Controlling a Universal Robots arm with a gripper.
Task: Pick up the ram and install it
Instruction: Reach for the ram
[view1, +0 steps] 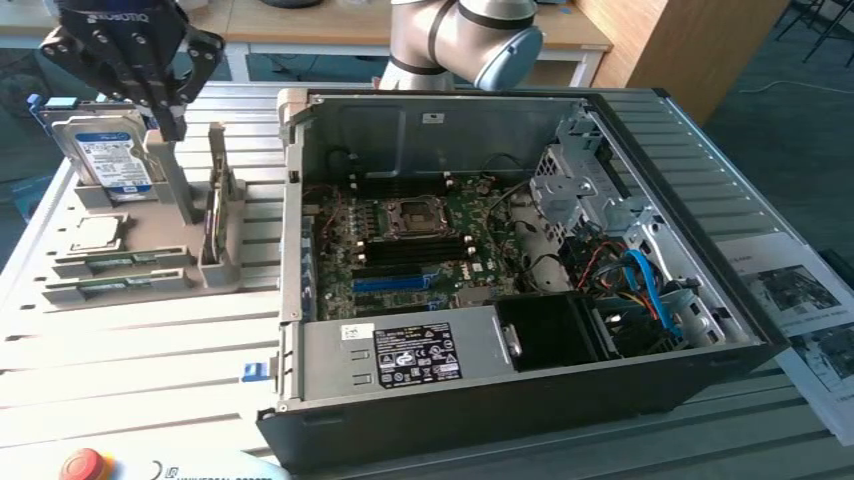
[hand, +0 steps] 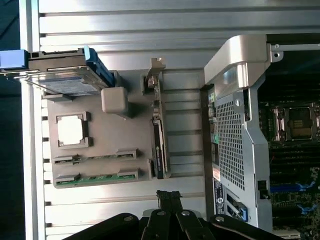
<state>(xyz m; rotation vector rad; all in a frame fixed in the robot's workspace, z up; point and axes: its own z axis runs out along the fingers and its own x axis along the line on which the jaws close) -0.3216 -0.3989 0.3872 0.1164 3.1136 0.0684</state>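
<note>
The ram (hand: 97, 178) is a narrow green stick lying in the outer slot of the grey parts holder (hand: 115, 145), beyond the square CPU (hand: 70, 131). In the exterior view the ram (view1: 118, 287) lies at the holder's near edge, on that view's left. My black gripper (view1: 171, 125) hangs above the holder's far end, next to the upright hard drive (view1: 110, 152), well clear of the ram. Its fingers (hand: 168, 196) are shut with nothing between them.
The open computer case (view1: 307, 330) stands on the exterior view's right of the holder, with its motherboard socket (view1: 411, 215), black slots (view1: 400, 255) and blue slot (view1: 394, 283) exposed. An expansion card (view1: 218, 200) stands upright in the holder. A red stop button (view1: 83, 465) sits at the table's front.
</note>
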